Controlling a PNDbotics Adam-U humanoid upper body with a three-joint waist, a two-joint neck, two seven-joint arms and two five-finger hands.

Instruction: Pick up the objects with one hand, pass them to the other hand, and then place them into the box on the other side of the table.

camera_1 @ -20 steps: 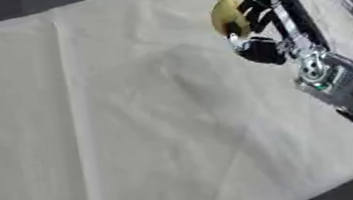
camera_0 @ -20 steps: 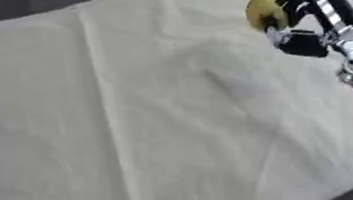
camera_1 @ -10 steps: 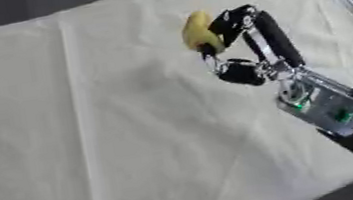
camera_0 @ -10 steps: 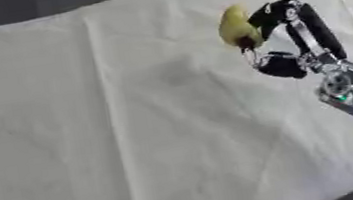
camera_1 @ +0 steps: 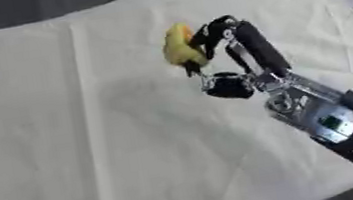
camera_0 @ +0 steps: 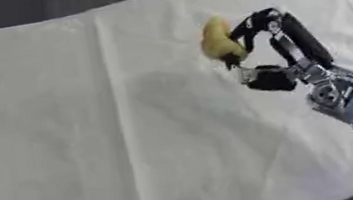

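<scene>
The right hand, black with silver joints, enters from the lower right edge of both views and extends toward the upper centre of the counter. Its fingers are curled round a small yellow, curved, banana-shaped object, with the thumb lower down, toward the near side. The hand is closed on this object.

The yellow object stands roughly upright in the grip, its long axis running top to bottom in the views. The thumb's dark tip shows at its lower end. The object is located right of centre in the far half of the counter. Its lower end does not touch the surface.

The counter is covered by a cream-white cloth bearing fold creases; one long crease runs from the far edge to the near edge, left of the object. A soft shadow lies on the cloth below and left of the object.

The forearm shows a silver housing with a small green panel.
</scene>
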